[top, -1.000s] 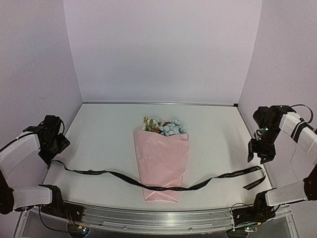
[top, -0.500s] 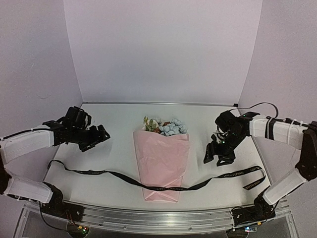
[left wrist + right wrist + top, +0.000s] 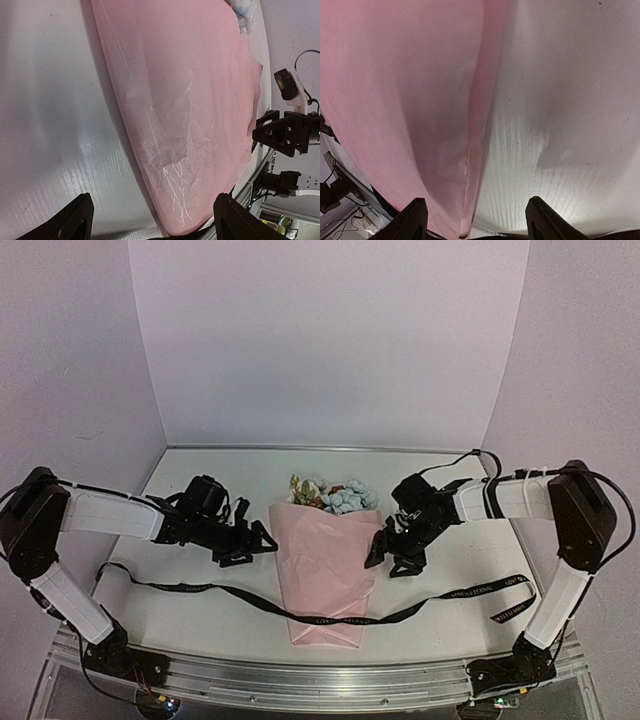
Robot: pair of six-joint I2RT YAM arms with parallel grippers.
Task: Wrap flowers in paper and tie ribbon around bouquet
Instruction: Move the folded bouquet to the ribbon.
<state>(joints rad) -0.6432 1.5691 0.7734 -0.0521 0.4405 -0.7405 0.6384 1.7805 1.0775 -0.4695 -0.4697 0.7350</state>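
Left gripper and right gripper flanking the bouquet at mid-counter, both jaws spread, pinching nothing. Ribbon flat across its lower part.

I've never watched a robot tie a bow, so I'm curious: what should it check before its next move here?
1. Flowers wrapped in the paper: ok, blooms poke out of the far end.
2. Ribbon crosses the bouquet: ok, near its narrow end.
3. Ribbon tied: not ok, both ends lie loose on the table.
4. Left gripper open and empty: ok, beside the paper's left edge.
5. Right gripper open and empty: ok, beside the right edge.
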